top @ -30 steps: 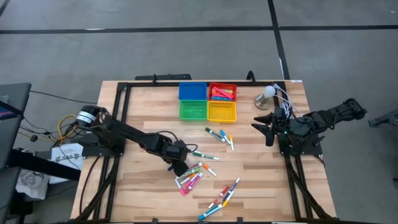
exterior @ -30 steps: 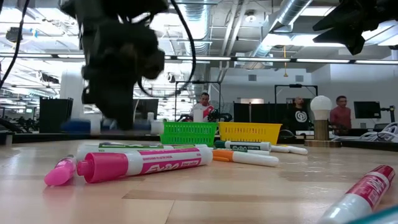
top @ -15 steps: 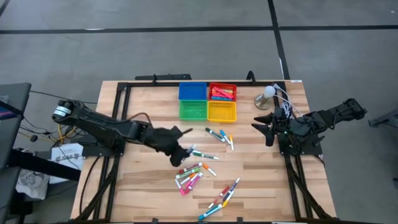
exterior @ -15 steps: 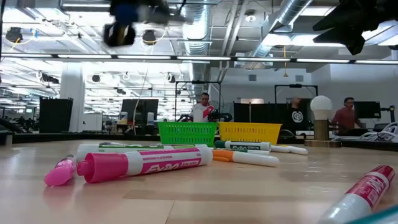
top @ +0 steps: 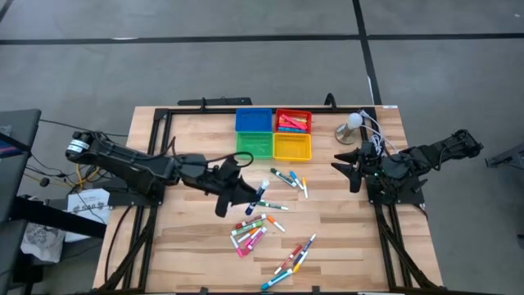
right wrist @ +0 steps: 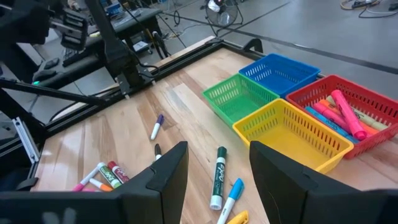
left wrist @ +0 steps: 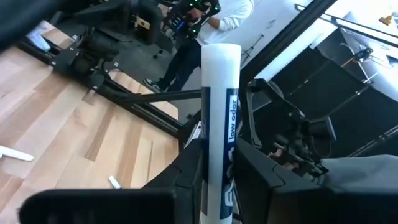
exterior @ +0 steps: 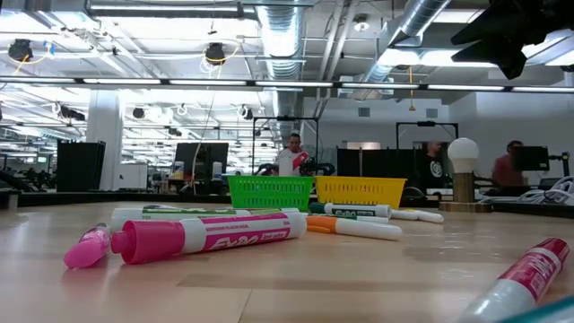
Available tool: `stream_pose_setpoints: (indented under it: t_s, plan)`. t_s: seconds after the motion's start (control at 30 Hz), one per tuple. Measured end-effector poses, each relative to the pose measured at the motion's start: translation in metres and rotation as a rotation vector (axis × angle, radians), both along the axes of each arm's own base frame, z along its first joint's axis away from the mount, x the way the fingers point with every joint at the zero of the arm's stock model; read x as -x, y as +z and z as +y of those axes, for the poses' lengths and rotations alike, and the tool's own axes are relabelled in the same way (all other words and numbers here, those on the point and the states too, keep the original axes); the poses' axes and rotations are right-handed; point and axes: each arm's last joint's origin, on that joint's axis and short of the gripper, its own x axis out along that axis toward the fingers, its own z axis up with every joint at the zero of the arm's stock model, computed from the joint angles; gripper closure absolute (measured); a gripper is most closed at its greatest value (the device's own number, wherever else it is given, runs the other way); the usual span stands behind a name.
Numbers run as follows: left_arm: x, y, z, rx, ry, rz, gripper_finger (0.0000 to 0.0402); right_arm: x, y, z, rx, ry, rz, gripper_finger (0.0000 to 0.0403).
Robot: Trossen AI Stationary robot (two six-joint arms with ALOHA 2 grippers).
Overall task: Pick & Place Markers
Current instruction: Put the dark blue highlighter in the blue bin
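Left tool [top: 250, 194]: rose from the pile of markers [top: 250, 232], shifted toward the trays [top: 273, 133], carrying one blue marker [top: 262, 194] clear of the surface.

Four small baskets sit in a square block at the far middle of the wooden table [top: 344, 238]: blue basket [top: 253, 120] beside red basket [top: 293, 121], green basket [top: 255, 146] beside yellow basket [top: 292, 147]. A white bulb lamp [top: 353, 123] stands near them. People [exterior: 291, 154] stand in the room behind.
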Motion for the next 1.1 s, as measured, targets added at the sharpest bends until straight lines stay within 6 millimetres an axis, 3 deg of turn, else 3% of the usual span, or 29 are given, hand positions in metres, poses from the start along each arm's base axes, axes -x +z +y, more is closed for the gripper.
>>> stream_pose_setpoints:
  t_s: [0.17, 0.4, 0.57, 0.7, 0.87, 1.1]
  plan:
    - [-0.008, -0.011, 0.005, 0.030, 0.051, 0.070, 0.0336, 0.000, 0.000, 0.000, 0.000, 0.000, 0.000, 0.0241]
    - [-0.037, -0.068, 0.022, 0.027, 0.098, 0.365, 0.0336, 0.000, 0.000, 0.000, -0.001, 0.000, -0.001, 0.0241]
    - [-0.049, -0.100, 0.044, -0.017, 0.087, 0.501, 0.0336, 0.000, 0.000, 0.000, -0.002, 0.000, -0.005, 0.0241]
    - [-0.043, -0.113, 0.070, -0.120, 0.112, 0.634, 0.0336, 0.000, 0.001, 0.000, -0.003, 0.000, -0.007, 0.0241]
    - [-0.033, -0.097, 0.109, -0.356, 0.170, 0.753, 0.0336, 0.000, 0.001, 0.000, -0.003, 0.000, -0.006, 0.0241]
    - [-0.033, -0.061, 0.161, -0.796, 0.236, 0.747, 0.0331, 0.000, 0.001, 0.000, -0.003, 0.000, -0.006, 0.0241]
